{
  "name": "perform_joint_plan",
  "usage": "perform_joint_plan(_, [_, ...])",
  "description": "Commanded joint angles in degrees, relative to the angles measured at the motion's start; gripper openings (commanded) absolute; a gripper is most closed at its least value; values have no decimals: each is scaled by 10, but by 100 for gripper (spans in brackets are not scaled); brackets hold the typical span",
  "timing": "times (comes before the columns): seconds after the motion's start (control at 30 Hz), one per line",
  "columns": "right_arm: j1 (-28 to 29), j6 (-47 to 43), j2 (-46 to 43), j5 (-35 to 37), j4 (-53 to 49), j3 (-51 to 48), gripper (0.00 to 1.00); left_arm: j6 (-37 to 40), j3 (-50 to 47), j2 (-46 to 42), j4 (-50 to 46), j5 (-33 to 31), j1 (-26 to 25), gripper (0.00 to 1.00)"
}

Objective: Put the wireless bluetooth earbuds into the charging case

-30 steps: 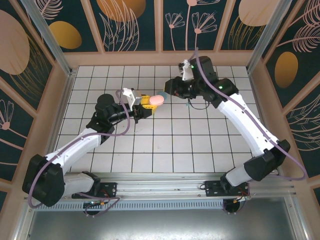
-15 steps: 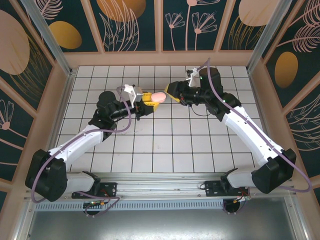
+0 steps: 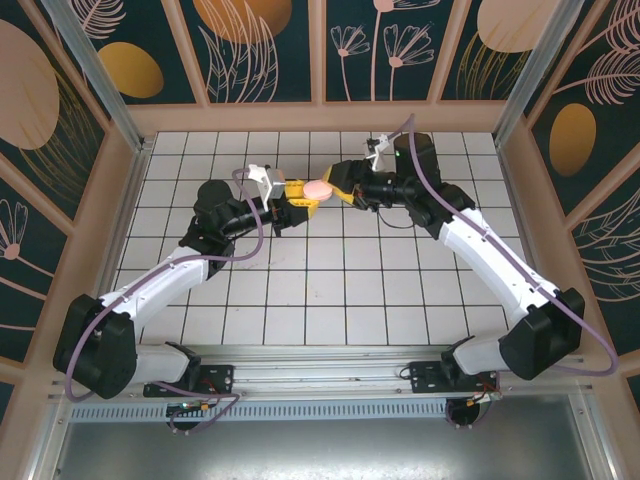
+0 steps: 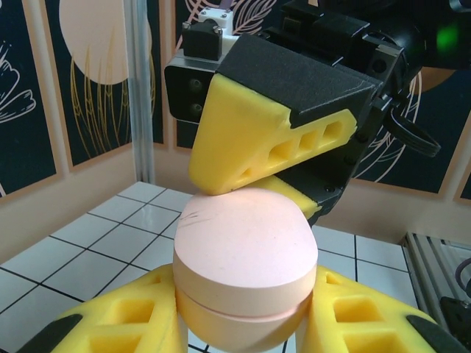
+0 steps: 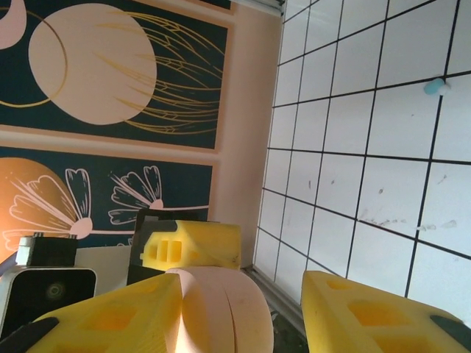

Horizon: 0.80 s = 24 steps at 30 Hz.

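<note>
The pink oval charging case [image 3: 318,189] is held off the table, closed, with a seam round its middle. My left gripper [image 3: 303,196] is shut on it, and its yellow fingers [image 4: 110,327] clamp the lower half [image 4: 246,250]. From the right, my right gripper [image 3: 337,188] reaches over the case with its jaws apart. One yellow finger [image 5: 110,320] lies against the case [image 5: 213,294]. The other finger [image 5: 368,312] stands clear, with a gap to the case. In the left wrist view the right gripper [image 4: 254,187] touches the top of the case. A small teal earbud [image 5: 436,86] lies on the tiles.
The white tiled table [image 3: 330,290] is boxed in by patterned wall panels [image 3: 260,45] and a wooden rim. Both arms meet at the back centre. A metal rail [image 3: 320,360] runs along the near edge by the arm bases.
My right gripper has turned beside the case and its jaws have widened around it. The left gripper has lifted the case slightly toward the back and kept its grip.
</note>
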Motion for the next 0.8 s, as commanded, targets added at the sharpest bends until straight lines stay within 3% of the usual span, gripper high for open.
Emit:
perform_joint_plan(0.0, [8, 17, 6, -36, 34, -3, 47, -15, 17, 2, 50, -6, 1, 10])
perform_joint_plan(0.27, [10, 60, 7, -88, 114, -28, 46, -40, 16, 14, 79, -12, 0, 11])
perform_joint_plan(0.5, [10, 79, 5, -89, 145, -48, 32, -18, 13, 5, 42, -6, 0, 14])
perform_joint_plan(0.77, [8, 115, -17, -61, 204, -87, 18, 39, -4, -36, -29, -40, 0, 45])
